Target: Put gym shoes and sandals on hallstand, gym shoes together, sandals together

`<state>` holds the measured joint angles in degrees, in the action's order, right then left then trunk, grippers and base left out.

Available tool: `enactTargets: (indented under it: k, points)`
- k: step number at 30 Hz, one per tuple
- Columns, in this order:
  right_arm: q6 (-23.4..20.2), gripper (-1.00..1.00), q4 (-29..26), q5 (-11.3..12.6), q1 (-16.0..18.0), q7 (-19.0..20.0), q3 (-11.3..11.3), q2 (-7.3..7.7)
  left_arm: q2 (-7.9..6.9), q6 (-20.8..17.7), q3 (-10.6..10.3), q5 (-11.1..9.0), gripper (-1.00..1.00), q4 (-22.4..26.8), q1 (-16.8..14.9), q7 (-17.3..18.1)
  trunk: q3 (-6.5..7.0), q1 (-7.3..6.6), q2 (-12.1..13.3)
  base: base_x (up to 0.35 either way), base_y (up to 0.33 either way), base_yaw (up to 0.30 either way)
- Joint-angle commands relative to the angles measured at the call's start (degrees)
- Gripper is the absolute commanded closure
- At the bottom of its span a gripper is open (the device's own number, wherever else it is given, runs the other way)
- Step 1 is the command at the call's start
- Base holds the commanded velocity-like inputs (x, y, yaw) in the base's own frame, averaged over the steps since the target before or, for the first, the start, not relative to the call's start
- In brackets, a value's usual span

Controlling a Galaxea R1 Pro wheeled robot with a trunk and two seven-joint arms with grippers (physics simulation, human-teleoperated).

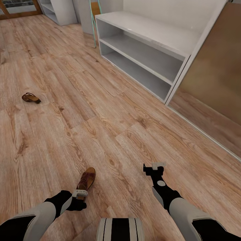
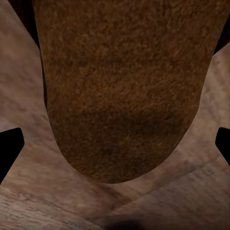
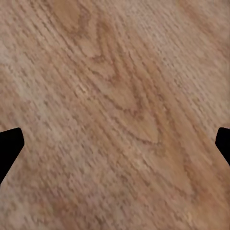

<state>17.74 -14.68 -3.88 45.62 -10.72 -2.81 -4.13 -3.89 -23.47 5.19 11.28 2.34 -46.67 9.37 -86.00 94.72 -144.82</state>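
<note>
— Where are the sandals?

— One sandal [image 1: 86, 179] lies on the floor [image 1: 110, 127] right at the left gripper [image 1: 80, 194]; its tan footbed sits between the spread fingertips [image 2: 9, 148], which aren't touching it. The other sandal [image 1: 31, 97] is well off to the left.

— And the right gripper [image 1: 155, 166]?

— Over bare planks, fingers [image 3: 9, 146] wide apart, holding nothing.

— The rack [image 1: 147, 50]?

— Ahead on the right, against the wall, beside the wardrobe [image 1: 214, 73].

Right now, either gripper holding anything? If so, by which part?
Nothing held. Left gripper is open at one end of the near sandal on the floor, fingertips apart either side. Right gripper open over bare floor.
</note>
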Motion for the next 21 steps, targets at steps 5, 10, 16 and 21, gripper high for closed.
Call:
enactTargets:
  k: [5, 10, 16, 21]
  points:
    - [0.2, -1.0, 0.0, 0.0, 0.0, 0.0, 0.0, 0.0, -0.01, 0.0, 0.0, 0.0, -1.0, 0.0, 0.0, 0.0, 0.0, 0.0, 0.0, 0.0, 0.0, 0.0]
    - [0.3, -1.0, 0.0, 0.0, 0.0, 0.0, 0.0, 0.0, -0.03, 0.0, 0.0, 0.0, -1.0, 0.0, 0.0, 0.0, 0.0, 0.0, 0.0, 0.0, 0.0, 0.0]
    - [0.3, -1.0, 0.0, 0.0, 0.0, 0.0, 0.0, 0.0, -0.06, 0.0, 0.0, -0.1, -1.0, 0.0, 0.0, 0.0, 0.0, 0.0, 0.0, 0.0, 0.0, 0.0]
    - [0.3, -1.0, 0.0, 0.0, 0.0, 0.0, 0.0, 0.0, -0.04, 0.0, 0.0, -0.1, -1.0, 0.0, 0.0, 0.0, 0.0, 0.0, 0.0, 0.0, 0.0, 0.0]
